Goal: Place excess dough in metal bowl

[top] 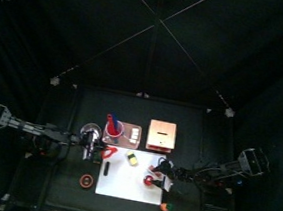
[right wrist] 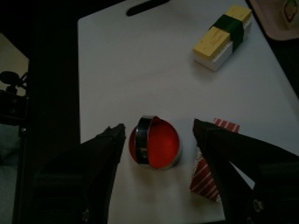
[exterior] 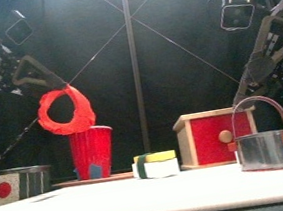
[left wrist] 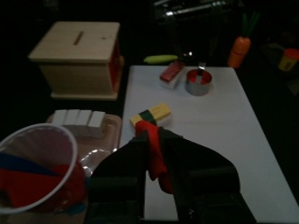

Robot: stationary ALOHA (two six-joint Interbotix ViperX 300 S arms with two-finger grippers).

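Note:
The excess dough (exterior: pixel 64 111), a bright red soft ring, hangs in the air above the table's left side, in front of the pink-red cup (exterior: pixel 92 152). My left gripper (left wrist: pixel 155 147) is shut on it, and a red strip of the dough (left wrist: pixel 146 129) shows between the jaws. A round metal cutter with a handle stands on the white board (top: pixel 126 176) at the right, and its inside looks red (right wrist: pixel 160 147). My right gripper (right wrist: pixel 158 129) hovers over the cutter, open, with one jaw on each side of it and neither touching it.
A yellow and green block (exterior: pixel 155 164) lies mid-board. A tan-topped box (left wrist: pixel 82 57) stands behind it. A red-striped thing (right wrist: pixel 216 168) lies beside the cutter. A thin dark red ring (top: pixel 85 180) and an orange carrot (top: pixel 165 205) lie near the front edge.

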